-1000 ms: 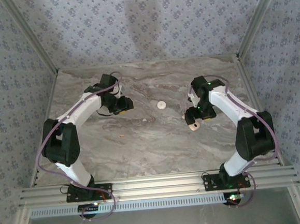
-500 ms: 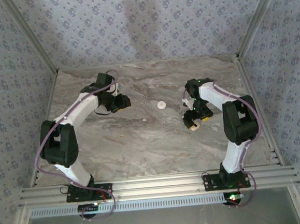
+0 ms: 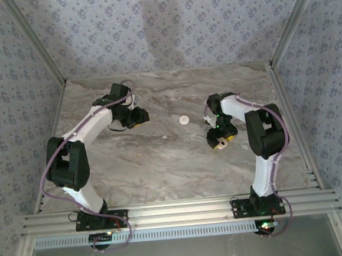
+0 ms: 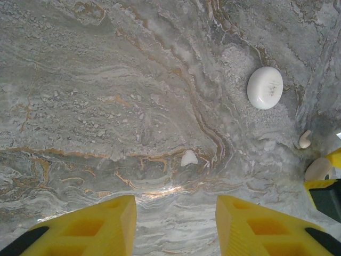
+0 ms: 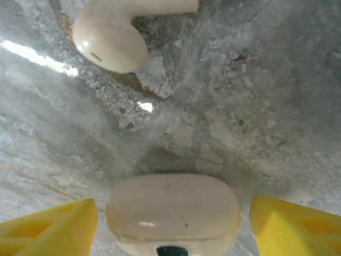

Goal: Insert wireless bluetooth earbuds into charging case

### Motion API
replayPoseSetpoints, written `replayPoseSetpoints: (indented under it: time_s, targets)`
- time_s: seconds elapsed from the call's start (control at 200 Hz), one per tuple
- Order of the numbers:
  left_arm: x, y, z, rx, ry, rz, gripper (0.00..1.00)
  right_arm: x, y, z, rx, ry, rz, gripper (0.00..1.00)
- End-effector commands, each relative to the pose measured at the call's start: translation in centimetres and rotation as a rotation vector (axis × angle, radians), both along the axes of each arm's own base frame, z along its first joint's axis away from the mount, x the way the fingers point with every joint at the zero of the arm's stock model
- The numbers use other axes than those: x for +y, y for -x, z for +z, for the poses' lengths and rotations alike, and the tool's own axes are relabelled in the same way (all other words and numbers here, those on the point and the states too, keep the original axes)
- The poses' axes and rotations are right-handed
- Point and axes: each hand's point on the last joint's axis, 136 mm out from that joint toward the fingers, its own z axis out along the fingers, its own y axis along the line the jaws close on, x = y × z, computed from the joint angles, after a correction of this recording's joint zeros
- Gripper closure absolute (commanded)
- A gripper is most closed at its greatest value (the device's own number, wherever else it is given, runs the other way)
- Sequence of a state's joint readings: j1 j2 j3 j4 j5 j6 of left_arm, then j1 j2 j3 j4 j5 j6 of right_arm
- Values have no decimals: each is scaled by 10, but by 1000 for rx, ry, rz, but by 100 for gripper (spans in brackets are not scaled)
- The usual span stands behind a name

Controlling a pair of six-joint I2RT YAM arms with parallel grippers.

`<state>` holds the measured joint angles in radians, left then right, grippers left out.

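The peach charging case [image 5: 173, 213] lies shut on the marble, with its dark mark facing my right wrist camera. My right gripper [image 5: 173, 218] is open and straddles the case, leaving a thin gap on each side. From above, the case [image 3: 222, 143] sits at that gripper's tip [image 3: 218, 137]. One white earbud [image 5: 114, 40] lies just beyond the case. My left wrist view shows this earbud [image 4: 305, 140] beside the case [image 4: 318, 169]. A small white patch in the marble lies ahead of my open, empty left gripper [image 4: 175, 210].
A flat white round disc [image 3: 184, 120] rests between the two arms, also seen as a disc [image 4: 265, 88] from the left wrist. The marble tabletop [image 3: 162, 164] is bare towards the near edge. Metal frame posts stand at the back corners.
My right arm's elbow has swung left and folded in, while its gripper stays over the case with the jaws drawn closer. The left arm has barely moved.
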<state>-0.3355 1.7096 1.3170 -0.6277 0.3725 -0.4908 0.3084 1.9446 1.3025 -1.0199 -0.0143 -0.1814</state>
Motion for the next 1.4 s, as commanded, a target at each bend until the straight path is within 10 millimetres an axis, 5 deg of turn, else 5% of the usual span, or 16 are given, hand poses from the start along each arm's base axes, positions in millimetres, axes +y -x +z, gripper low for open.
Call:
replayPoseSetpoints:
  time_s: [0.0, 0.285, 0.535, 0.695, 0.939, 1.394]
  targets:
    - [1, -8, 2, -2, -3, 20, 57, 3, 0, -2, 19, 2, 23, 24]
    - [2, -9, 3, -3, -2, 25, 57, 0, 2, -1, 16, 14, 3, 39]
    - [1, -10, 15, -35, 7, 24, 57, 3, -1, 26, -76, -26, -52, 43]
    - [-9, -11, 37, -142, 48, -19, 58, 12, -12, 57, -228, -110, -151, 43]
    - [-33, -8, 84, -399, 96, -141, 59, 51, -27, 103, -451, -441, -394, 46]
    - [-79, 35, 142, -940, 168, -436, 55, 99, -41, 190, -665, -882, -576, 48]
